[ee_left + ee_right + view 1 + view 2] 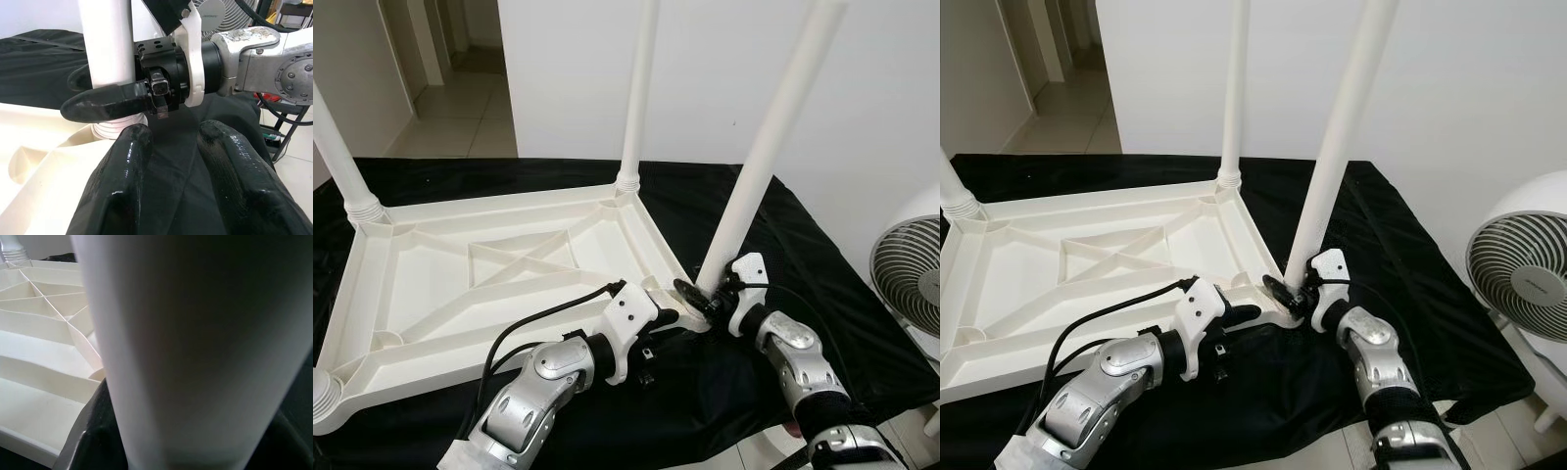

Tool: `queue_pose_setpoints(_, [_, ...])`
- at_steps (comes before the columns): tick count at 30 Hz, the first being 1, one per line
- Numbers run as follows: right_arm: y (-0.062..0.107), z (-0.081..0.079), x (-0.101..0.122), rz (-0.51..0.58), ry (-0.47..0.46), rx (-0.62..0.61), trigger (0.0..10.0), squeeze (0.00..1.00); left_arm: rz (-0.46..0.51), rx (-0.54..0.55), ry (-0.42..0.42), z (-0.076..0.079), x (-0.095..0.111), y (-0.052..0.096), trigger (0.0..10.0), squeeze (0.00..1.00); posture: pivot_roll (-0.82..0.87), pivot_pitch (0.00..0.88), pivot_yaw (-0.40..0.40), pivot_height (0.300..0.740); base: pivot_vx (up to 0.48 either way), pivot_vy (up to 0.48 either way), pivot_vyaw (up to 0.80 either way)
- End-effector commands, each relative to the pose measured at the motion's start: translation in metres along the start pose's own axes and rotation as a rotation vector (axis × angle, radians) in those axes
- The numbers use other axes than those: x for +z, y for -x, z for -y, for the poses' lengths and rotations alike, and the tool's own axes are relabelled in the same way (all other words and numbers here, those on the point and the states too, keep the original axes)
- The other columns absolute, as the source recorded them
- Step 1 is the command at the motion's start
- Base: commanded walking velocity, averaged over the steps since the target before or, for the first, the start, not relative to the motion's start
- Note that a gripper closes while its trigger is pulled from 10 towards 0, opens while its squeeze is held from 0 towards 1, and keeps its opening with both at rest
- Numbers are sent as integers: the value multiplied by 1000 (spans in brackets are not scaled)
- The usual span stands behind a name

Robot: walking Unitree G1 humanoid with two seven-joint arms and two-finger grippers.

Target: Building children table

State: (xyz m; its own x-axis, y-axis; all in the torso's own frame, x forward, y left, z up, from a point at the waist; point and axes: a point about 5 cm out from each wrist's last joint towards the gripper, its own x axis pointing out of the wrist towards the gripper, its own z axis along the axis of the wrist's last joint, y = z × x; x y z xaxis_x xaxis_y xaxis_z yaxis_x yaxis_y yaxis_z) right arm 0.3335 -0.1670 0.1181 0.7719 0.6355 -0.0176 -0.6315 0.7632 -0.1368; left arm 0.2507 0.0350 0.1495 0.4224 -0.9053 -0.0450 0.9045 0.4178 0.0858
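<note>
Right now the white children's tabletop (499, 264) lies upside down on a black-draped counter (803, 264). My right jaws (105, 93) are clamped low on the leaning corner leg (759, 166); my left jaws (195, 171) hover apart beside its socket. Tilted so, the leg may bind or pop out.

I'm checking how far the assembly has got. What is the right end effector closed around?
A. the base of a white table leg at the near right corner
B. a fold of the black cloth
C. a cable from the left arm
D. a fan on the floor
A: the right end effector grips the white table leg near its base, where it meets the upturned tabletop.
</note>
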Motion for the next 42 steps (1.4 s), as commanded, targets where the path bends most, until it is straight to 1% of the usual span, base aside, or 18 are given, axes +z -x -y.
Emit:
queue_pose_setpoints(1, [-2,-5,-4,-25,25,51,0,0,-1,-14,-2,-1,2,0,10000,0,21,0,-33,740,0,0,0])
queue_pose_setpoints(6, [2,-6,-8,-30,16,44,0,0,-1,-16,2,1,1,0,10000,0,18,0,-32,740,0,0,0])
queue_pose_setpoints(7, [4,-6,-10,-34,13,34,10000,0,-1,-17,3,1,1,0,10000,0,14,0,-33,740,0,0,0])
queue_pose_setpoints(13, [7,-6,-12,-36,-7,-23,10000,0,0,-21,7,2,1,-1,10000,0,5,0,-35,740,0,0,0])
queue_pose_setpoints(16, [10,-4,-15,-55,-11,-168,10000,0,4,-30,16,5,1,-3,10000,0,-4,6,-33,740,0,0,0])
queue_pose_setpoints(18, [10,-5,-15,-53,2,-221,10000,0,5,-34,20,6,0,-3,10000,0,-7,8,-31,740,0,0,0])
queue_pose_setpoints(19, [10,-5,-15,-53,2,-221,10000,0,5,-34,20,6,0,-3,10000,0,-7,8,-31,740,0,0,0])
queue_pose_setpoints(22, [10,-7,-14,-32,-11,-345,10000,0,5,-37,20,6,0,-3,10000,0,-11,11,-30,740,0,0,0])
queue_pose_setpoints(25, [10,-8,-14,-31,-16,-364,10000,0,5,-37,20,6,0,-3,10000,0,-11,11,-30,740,0,0,0])
queue_pose_setpoints(28, [14,-14,-18,-51,-50,-550,10000,0,4,-37,18,6,1,-3,10000,0,-11,11,-30,740,0,0,0])
queue_pose_setpoints(29, [14,-14,-18,-51,-50,-550,10000,0,4,-37,18,6,1,-3,10000,0,-11,11,-30,740,0,0,0])
queue_pose_setpoints(32, [18,-27,-23,-72,-102,-690,10000,0,5,-37,19,7,0,-4,10000,0,-6,0,-42,740,0,0,0])
queue_pose_setpoints(33, [18,-27,-23,-72,-102,-690,10000,0,5,-37,19,7,0,-4,10000,0,-6,0,-42,740,0,0,0])
queue_pose_setpoints(35, [18,-36,-23,-83,-109,-767,10000,0,6,-37,20,8,0,-4,10000,0,-3,0,-47,740,0,0,0])
queue_pose_setpoints(36, [18,-36,-23,-83,-109,-767,10000,0,6,-37,20,8,0,-4,10000,0,-3,0,-47,740,0,0,0])
queue_pose_setpoints(37, [17,-41,-23,-86,-116,-786,10000,0,8,-38,20,9,0,-5,10000,0,-2,0,-50,740,0,0,0])
queue_pose_setpoints(39, [14,-43,-20,-73,-106,-775,10000,0,9,-38,20,9,0,-5,10000,0,-2,0,-50,740,0,0,0])
queue_pose_setpoints(42, [14,-42,-16,-67,-94,-776,10000,0,10,-42,20,9,0,-6,10000,0,-6,0,-47,740,0,0,0])
